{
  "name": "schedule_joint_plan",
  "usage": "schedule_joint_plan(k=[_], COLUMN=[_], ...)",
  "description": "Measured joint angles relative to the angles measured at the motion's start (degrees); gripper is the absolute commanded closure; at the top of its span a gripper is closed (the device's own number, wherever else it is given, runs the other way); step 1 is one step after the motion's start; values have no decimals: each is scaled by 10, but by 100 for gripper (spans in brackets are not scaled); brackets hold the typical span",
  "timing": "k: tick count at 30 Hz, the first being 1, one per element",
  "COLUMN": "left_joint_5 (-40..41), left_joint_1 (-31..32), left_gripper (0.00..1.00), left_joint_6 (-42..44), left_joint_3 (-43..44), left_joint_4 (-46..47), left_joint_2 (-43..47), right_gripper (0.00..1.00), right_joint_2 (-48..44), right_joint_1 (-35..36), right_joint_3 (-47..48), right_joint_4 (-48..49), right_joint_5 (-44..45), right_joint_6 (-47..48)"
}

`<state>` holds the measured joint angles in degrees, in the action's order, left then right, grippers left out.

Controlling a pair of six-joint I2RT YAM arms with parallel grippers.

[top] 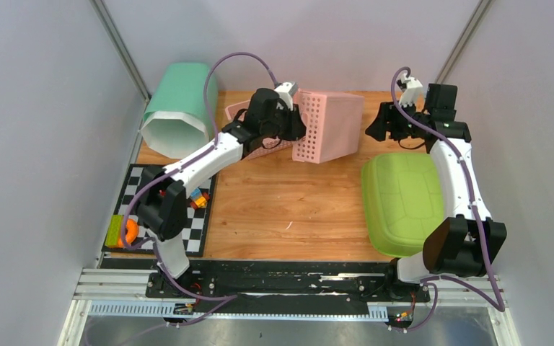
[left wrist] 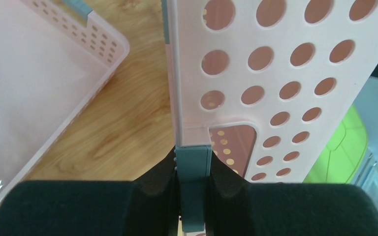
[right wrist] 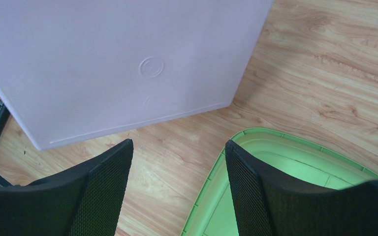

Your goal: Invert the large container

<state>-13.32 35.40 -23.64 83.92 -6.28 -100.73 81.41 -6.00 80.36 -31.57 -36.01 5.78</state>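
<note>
Left claw (left wrist: 193, 162) nearly closed, pinching grey-blue rim grip of large pink container (top: 335, 126). Right claw (right wrist: 178, 147) wide apart, holding nothing, hovering over bench (top: 281, 209) just beside container's smooth base.
Near left corner: checkered mat (top: 135, 182), small toys (top: 199, 197) on it.
Right edge: green tub (top: 402, 202).
Far edge, middle: large pink container tipped on side, perforated wall toward left arm.
Behind left arm: smaller pink basket (top: 236, 110).
Far left corner: mint bin (top: 180, 108) on its side.
</note>
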Motion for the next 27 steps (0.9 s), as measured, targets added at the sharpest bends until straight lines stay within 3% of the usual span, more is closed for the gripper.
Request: schedule_joint_plan(k=[19, 27], left_joint_5=[-109, -156], left_joint_1=[-23, -23], left_gripper=[100, 90], left_joint_6=[-150, -259], left_joint_3=[358, 414], left_joint_4=[-39, 52], left_joint_2=[-334, -434], right_gripper=[29, 29], right_joint_2=[-1, 4], right_joint_1=[-28, -34], right_joint_3=[-21, -26], right_joint_4=[10, 18], right_joint_5=[8, 23], right_joint_6=[0, 2])
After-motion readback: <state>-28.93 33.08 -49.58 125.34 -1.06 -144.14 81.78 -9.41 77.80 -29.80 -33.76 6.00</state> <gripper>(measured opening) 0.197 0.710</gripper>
